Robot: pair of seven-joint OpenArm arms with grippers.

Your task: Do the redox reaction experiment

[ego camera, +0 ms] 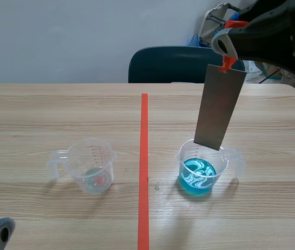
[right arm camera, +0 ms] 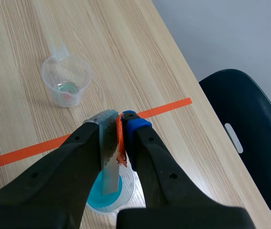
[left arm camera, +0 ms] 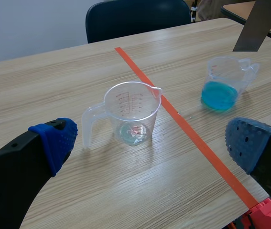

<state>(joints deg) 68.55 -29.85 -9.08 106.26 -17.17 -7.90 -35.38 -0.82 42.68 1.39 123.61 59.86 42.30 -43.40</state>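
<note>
Hanging over the blue cup, a flat grey strip is pinched by the right end effector.

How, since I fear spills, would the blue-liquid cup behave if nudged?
The clear cup looks like thin plastic, so probably light and apt to slide. Its shallow blue liquid sits low, likely steadying it. A push on the handle might turn it.

Blue beaker in plain view, metal strip's top cropped
</note>
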